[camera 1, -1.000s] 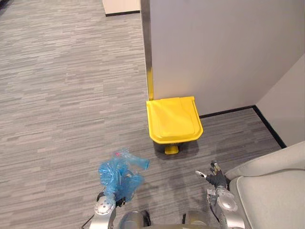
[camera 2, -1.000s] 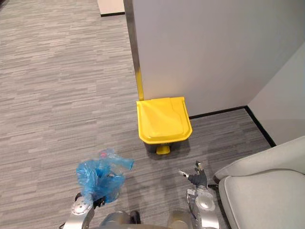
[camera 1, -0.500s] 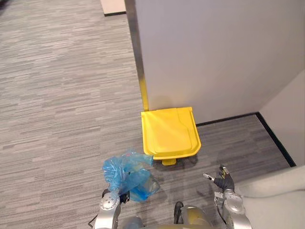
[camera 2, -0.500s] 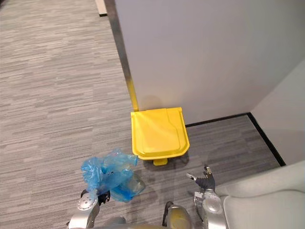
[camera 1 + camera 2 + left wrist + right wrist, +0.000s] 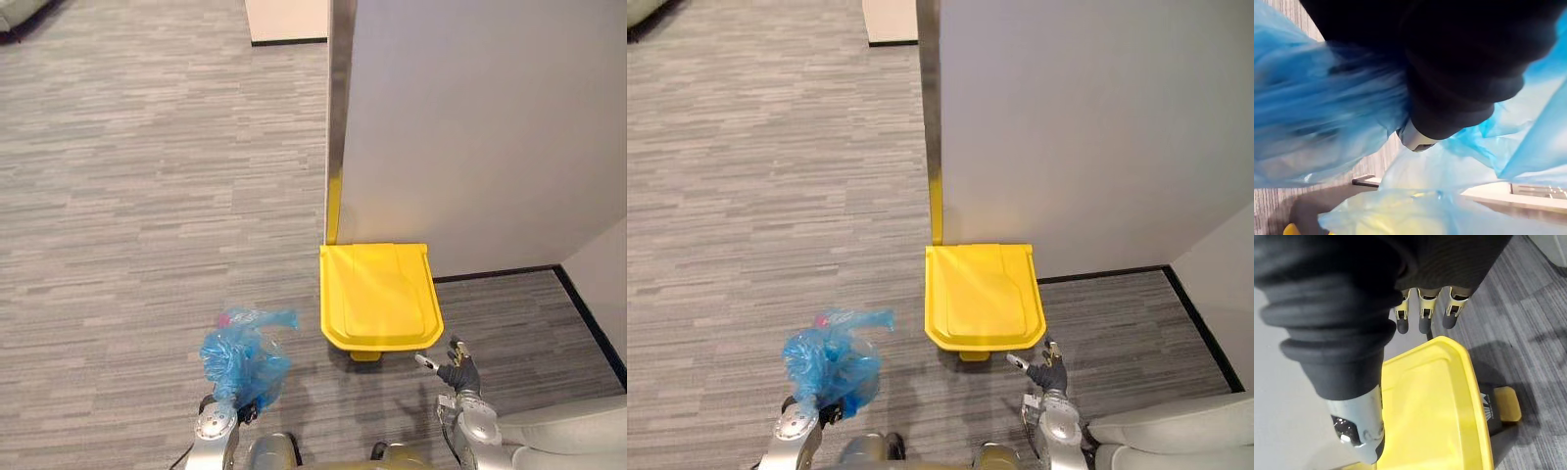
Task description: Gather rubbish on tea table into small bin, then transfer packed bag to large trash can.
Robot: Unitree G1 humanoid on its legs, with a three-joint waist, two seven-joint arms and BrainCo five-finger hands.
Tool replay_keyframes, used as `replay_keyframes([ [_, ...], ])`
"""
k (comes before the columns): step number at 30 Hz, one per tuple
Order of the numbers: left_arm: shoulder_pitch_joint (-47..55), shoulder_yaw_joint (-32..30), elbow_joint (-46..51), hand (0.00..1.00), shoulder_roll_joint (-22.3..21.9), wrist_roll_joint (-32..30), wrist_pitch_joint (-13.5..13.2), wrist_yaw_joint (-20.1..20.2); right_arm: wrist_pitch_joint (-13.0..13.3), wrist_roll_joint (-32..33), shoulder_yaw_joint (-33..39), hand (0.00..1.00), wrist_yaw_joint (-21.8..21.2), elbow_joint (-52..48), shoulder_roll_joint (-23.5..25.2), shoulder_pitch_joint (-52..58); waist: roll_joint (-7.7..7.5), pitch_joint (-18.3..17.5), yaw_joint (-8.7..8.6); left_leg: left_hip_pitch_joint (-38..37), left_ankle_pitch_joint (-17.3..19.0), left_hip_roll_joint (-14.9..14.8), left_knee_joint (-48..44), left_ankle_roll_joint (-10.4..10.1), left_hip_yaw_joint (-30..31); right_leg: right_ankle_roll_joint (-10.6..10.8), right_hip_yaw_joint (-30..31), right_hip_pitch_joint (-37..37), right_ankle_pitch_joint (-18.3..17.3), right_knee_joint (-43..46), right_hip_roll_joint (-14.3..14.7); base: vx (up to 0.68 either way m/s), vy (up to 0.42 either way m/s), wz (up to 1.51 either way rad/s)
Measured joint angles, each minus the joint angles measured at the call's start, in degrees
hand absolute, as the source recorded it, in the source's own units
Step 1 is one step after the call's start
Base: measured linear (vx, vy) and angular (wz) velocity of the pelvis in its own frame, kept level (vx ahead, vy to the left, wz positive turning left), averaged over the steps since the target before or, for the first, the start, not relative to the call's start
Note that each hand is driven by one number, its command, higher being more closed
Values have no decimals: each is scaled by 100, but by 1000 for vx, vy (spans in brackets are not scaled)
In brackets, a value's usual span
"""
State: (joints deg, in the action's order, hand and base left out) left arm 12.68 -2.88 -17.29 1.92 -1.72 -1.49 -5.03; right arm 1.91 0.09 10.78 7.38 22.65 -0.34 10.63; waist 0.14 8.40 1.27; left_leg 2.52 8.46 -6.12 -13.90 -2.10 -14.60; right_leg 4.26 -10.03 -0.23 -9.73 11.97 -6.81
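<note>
- Blue bag is sitting at the left hand, just left of the closed yellow trash can; plastic's covering the grip, can't tell.
- Right hand is hovering spread, empty.
- Probably handling light, floppy, slippery; bunched neck's looking safest.

Floor: grey carpet in fine streaks, covering the left and lower frame. A yellow-lidded trash can stands on it at centre-right, lid closed, back against the pale wall, yellow pedal at its front. A light cushioned seat sits in the lower right corner.
</note>
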Motion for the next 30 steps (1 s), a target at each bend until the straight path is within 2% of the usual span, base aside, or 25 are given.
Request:
replay_keyframes([
  [5,-30,22,-266,100,69,0,1,2,-9,-4,127,0,10,444,-32,-236,48,-37,-37,-187,-488,30,789,-103,23,-132,85,4,258,-410,141,17,-54,-10],
  [10,-32,47,-388,100,68,0,1,1,-10,-17,184,0,16,640,-242,-286,120,-88,-52,-302,-666,21,1128,-113,37,-184,206,3,451,-613,225,-16,-25,-11],
  [17,-27,45,-432,100,82,4,-2,-1,-10,-64,279,0,19,721,-242,-298,112,-103,-52,-284,-693,70,1202,-72,118,-95,243,108,776,-1022,224,-80,31,-4],
  [22,16,-12,-470,100,91,3,0,-20,-14,-67,289,0,19,781,-241,-318,121,-141,-52,-262,-890,119,1426,-35,212,-81,239,74,1002,-1224,220,-130,18,2],
  [30,252,-362,-472,100,109,8,1,-57,-37,-75,287,0,26,769,-266,-430,99,-175,-25,-207,-828,128,1581,-126,16,-57,717,-271,1081,-1304,287,-71,9,-26],
])
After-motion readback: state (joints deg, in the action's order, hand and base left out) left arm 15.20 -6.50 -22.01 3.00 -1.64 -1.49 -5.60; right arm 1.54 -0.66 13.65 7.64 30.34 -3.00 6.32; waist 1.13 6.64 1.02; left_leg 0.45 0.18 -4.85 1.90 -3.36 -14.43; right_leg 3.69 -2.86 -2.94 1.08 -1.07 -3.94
